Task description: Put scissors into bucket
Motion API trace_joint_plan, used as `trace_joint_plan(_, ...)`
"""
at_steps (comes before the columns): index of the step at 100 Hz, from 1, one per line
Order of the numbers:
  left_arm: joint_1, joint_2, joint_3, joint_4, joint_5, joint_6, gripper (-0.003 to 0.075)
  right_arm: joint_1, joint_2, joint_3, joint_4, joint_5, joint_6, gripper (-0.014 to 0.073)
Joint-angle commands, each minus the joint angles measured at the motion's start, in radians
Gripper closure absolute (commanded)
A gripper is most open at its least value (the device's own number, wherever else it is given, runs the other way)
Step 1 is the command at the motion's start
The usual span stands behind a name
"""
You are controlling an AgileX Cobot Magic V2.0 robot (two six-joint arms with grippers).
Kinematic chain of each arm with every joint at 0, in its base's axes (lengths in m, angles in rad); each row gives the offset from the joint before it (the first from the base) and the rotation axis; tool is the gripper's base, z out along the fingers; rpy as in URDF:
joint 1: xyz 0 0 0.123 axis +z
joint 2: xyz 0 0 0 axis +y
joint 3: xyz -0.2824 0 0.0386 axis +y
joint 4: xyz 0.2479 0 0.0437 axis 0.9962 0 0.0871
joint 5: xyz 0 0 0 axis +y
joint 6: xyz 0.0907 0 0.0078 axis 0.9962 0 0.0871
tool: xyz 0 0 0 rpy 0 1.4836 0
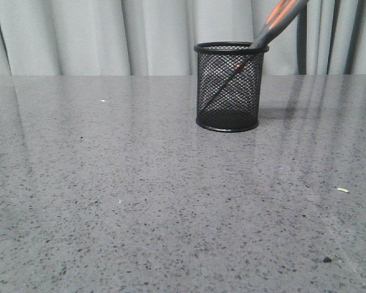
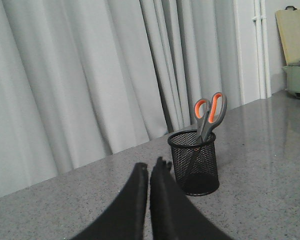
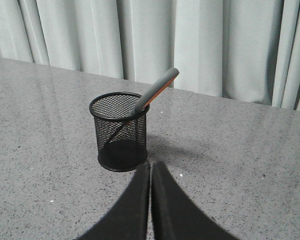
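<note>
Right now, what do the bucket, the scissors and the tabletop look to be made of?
Bucket: black wire mesh, likely painted metal; you see through its wall, and rim and base are solid.
Scissors: matte grey handles with orange loop linings, probably plastic; dark slim blades behind the mesh, likely metal.
Table: grey speckled, polished stone or a stone-look laminate; it mirrors the curtain faintly.

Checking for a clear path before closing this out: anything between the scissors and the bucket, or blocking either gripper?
Nothing visible does. The grey-handled scissors with orange loops already stand blades-down in the black wire-mesh bucket, leaning on its rim. Bare grey speckled table lies between it and both grippers, left and right, jaws shut.
</note>
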Motion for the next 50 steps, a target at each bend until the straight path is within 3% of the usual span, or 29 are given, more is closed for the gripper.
trace_joint_plan(1,-0.004,0.010,-0.026,-0.012,-0.074,-0.010,0.0740,0.001,0.006,-0.022,-0.008,-0.081,-0.011,0.0639)
trace_joint_plan(50,-0.003,0.010,0.003,-0.012,-0.099,-0.010,0.0740,0.001,0.006,-0.022,-0.008,-0.081,-0.011,0.0639)
